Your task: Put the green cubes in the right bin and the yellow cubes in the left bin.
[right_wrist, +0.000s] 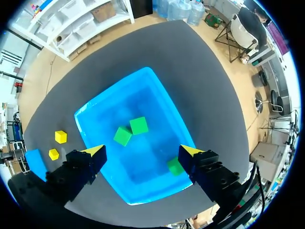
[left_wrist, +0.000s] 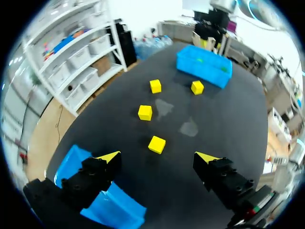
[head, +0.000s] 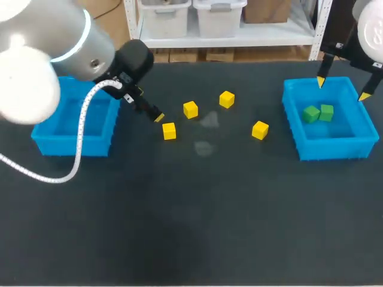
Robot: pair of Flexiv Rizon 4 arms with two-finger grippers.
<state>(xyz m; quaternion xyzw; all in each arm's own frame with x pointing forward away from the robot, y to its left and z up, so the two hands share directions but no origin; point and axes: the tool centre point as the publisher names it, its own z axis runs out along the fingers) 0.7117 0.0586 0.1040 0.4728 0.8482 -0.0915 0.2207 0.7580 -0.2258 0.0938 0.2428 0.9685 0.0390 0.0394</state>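
Several yellow cubes lie on the dark table between the bins; the nearest one (head: 169, 131) (left_wrist: 157, 144) sits just ahead of my open left gripper (head: 153, 114) (left_wrist: 158, 157), between the lines of its fingers and untouched. The others (head: 190, 109) (head: 226, 99) (head: 260, 130) lie farther right. The left blue bin (head: 45, 142) (left_wrist: 71, 164) is under and behind my left wrist. My right gripper (head: 342, 88) (right_wrist: 143, 151) hangs open and empty above the right blue bin (head: 335, 149) (right_wrist: 90, 112). Three green cubes lie inside it: two side by side (right_wrist: 138, 125) (right_wrist: 122, 136) (head: 310, 113) (head: 326, 112), one (right_wrist: 175, 166) by the bin's wall.
A faint pale smudge (head: 206, 134) marks the table among the yellow cubes. Dark table stretches from the bins to the front edge. My left arm's white cable (head: 78, 149) loops down over the left bin's front.
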